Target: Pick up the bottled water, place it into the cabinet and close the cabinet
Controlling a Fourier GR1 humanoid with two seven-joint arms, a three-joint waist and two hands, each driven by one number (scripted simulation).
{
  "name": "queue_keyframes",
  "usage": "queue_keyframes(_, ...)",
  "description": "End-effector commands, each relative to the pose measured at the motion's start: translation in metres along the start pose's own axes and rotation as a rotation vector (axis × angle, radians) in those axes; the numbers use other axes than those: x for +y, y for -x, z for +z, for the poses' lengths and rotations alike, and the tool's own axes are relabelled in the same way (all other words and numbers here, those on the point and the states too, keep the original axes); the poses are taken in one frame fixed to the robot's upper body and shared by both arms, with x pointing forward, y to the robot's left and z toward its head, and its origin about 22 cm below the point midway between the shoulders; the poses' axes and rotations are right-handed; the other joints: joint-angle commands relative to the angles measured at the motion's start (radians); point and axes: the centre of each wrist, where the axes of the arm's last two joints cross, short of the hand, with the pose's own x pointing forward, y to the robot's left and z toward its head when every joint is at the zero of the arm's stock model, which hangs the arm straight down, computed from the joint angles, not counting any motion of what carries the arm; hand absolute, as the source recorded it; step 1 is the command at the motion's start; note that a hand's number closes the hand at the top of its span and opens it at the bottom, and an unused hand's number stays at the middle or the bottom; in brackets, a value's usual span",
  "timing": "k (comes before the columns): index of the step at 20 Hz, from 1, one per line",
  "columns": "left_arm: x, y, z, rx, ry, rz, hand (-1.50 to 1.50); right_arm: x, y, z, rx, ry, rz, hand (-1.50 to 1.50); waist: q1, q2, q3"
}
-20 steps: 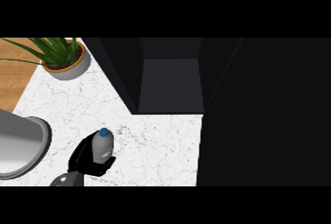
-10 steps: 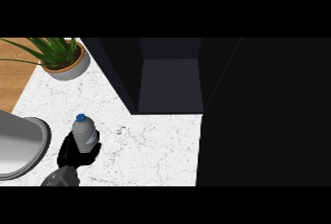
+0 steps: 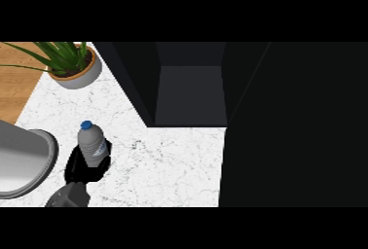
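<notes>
Your left hand (image 3: pixel 87 165) has its fingers curled round the bottled water (image 3: pixel 91 143), which stands upright with its blue cap up, over the marbled worktop (image 3: pixel 173 165) and just right of the grey cylinder. Your right hand shows nowhere in the head view. You are in the carrying step: the bottle is grasped, but it is not yet in the cabinet (image 3: pixel 191 95), whose dark open compartment lies well up and to the right of the bottle. The potted plant (image 3: pixel 72 63) sits left of the cabinet, clear of that path. Your next move calls for swinging the bottle up and right toward the cabinet's opening, keeping it upright and clearing the cabinet's left wall, before you let go and see to the door
</notes>
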Motion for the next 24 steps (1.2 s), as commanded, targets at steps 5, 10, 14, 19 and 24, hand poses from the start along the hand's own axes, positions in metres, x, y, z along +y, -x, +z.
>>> queue_keyframes(5, -0.063, -0.015, -0.018, -0.002, 0.083, -0.023, 1.50, 0.019, -0.011, -0.011, -0.017, -0.002, -0.013, -1.50, 0.007, -0.002, 0.001)
queue_keyframes(10, -0.093, -0.026, -0.015, -0.035, 0.125, -0.060, 1.50, 0.008, -0.008, -0.011, 0.003, -0.009, -0.017, -1.50, 0.002, 0.000, 0.000)
queue_keyframes(14, -0.140, -0.044, -0.037, -0.050, 0.148, -0.092, 1.50, 0.013, -0.006, -0.025, 0.010, 0.001, -0.042, -1.50, 0.003, 0.001, 0.000)
queue_keyframes(19, -0.195, -0.034, -0.050, -0.072, 0.149, -0.154, 1.50, 0.013, 0.000, -0.015, -0.006, -0.029, -0.036, -1.50, -0.007, 0.001, 0.000)
queue_keyframes(24, -0.225, -0.044, -0.078, -0.050, 0.149, -0.208, 1.50, 0.020, 0.001, -0.008, 0.010, -0.016, -0.025, -1.50, -0.011, 0.001, -0.001)
